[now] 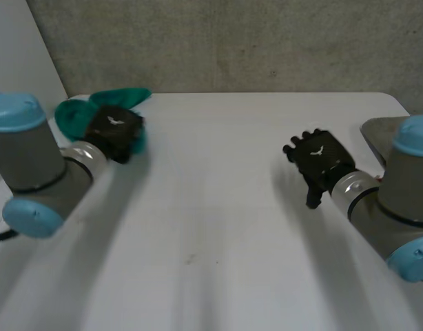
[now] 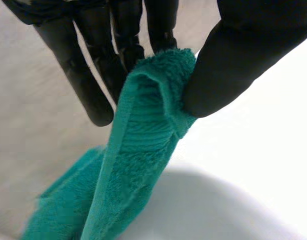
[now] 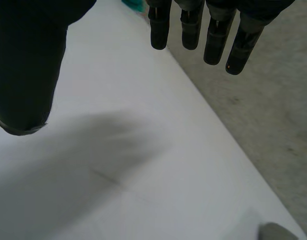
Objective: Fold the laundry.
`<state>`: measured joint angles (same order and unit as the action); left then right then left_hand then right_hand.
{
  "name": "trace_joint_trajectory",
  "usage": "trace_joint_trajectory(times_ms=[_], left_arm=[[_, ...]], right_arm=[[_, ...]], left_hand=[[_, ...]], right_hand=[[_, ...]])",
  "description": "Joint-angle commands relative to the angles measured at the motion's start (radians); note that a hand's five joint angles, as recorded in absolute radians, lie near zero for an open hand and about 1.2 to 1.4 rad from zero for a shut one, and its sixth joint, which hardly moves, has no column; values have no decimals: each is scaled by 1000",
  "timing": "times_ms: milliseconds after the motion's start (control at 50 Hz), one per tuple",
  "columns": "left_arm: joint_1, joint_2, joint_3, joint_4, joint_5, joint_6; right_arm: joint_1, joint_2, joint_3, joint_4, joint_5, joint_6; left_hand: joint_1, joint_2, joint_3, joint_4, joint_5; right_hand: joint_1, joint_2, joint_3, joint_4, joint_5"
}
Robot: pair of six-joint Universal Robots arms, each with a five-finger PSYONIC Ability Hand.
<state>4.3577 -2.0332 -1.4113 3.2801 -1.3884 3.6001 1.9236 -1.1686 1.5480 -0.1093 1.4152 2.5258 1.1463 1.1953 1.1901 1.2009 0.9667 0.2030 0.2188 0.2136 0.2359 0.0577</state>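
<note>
A green towel (image 1: 80,110) is in the air over the table's far left corner. My left hand (image 1: 115,133) holds it, and the left wrist view shows its thumb (image 2: 228,75) and fingers (image 2: 118,55) pinching a fold of the green towel (image 2: 138,160), which hangs from them above the table. My right hand (image 1: 320,161) hovers above the right side of the white table (image 1: 218,207), far from the towel. In the right wrist view its fingers (image 3: 193,30) and thumb (image 3: 28,65) are straight and spread, with nothing between them.
A grey concrete wall (image 1: 232,41) runs behind the table's far edge. A grey object (image 1: 380,134) sits at the table's right edge behind my right arm. A small bit of the green towel (image 3: 135,5) in my left hand shows far beyond my right hand's fingers.
</note>
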Motion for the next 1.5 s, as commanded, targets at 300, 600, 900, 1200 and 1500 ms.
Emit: trace_joint_trajectory(times_ms=[300, 600, 900, 1200, 1500], left_arm=[[-503, -12, 21, -5, 141, -512], [-285, 117, -34, -31, 26, -351], [-18, 142, -184, -42, 19, -142], [17, 134, -245, 6, 19, -149], [23, 140, -262, 19, 19, -170]], right_arm=[[-115, -56, -39, 11, 31, 7], [-103, -91, -46, 179, -2, -16], [-71, -174, 107, 482, -180, 24], [-64, -83, 262, 175, -56, 154], [-77, 39, 61, 16, -44, 142]], left_hand=[[-972, -1021, -1016, -1026, -967], [-972, -1021, -1016, -1026, -967], [-933, -982, -977, -987, -928], [-933, -982, -977, -987, -928], [-933, -982, -977, -987, -928]], right_hand=[[-28, -44, -39, -61, -58], [-28, -44, -39, -61, -58], [-15, -31, -26, -48, -45], [81, 65, 71, 48, 52], [1193, 1177, 1183, 1160, 1164]])
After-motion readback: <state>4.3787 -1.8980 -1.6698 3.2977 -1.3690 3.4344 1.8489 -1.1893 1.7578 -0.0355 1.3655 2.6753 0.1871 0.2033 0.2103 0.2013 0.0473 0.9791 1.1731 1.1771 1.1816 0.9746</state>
